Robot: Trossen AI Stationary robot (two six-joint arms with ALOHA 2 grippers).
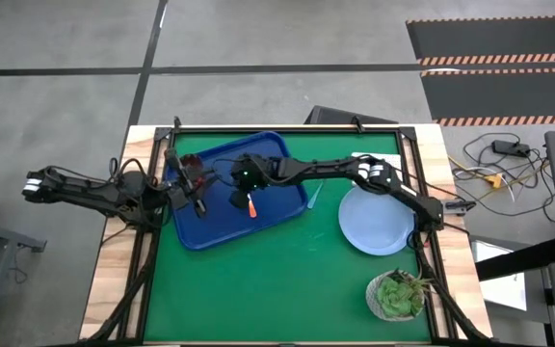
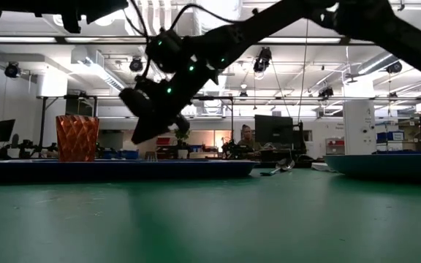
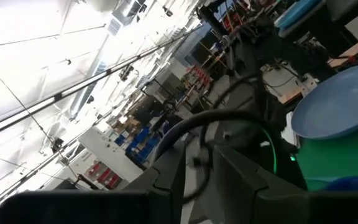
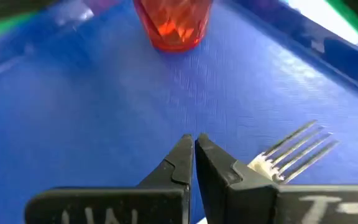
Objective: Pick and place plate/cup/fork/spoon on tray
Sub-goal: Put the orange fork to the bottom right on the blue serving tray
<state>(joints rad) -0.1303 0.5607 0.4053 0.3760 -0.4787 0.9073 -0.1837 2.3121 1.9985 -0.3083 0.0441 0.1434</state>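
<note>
The dark-blue tray lies at the table's far left. The red-brown cup stands upright on its base at the tray's left part and also shows in the low view. The orange-handled fork lies flat on the tray, with its tines beside and beneath one finger of my right gripper. My right gripper is shut and empty, and it hangs clear above the tray. My left gripper is over the tray's left edge near the cup. The blue-handled spoon lies on the table right of the tray. The light-blue plate lies on the table at the right.
A green potted plant stands at the near right corner. A white block lies at the far right, partly under my right arm. My right arm spans the table from the right edge to the tray. Open green table lies toward the near edge.
</note>
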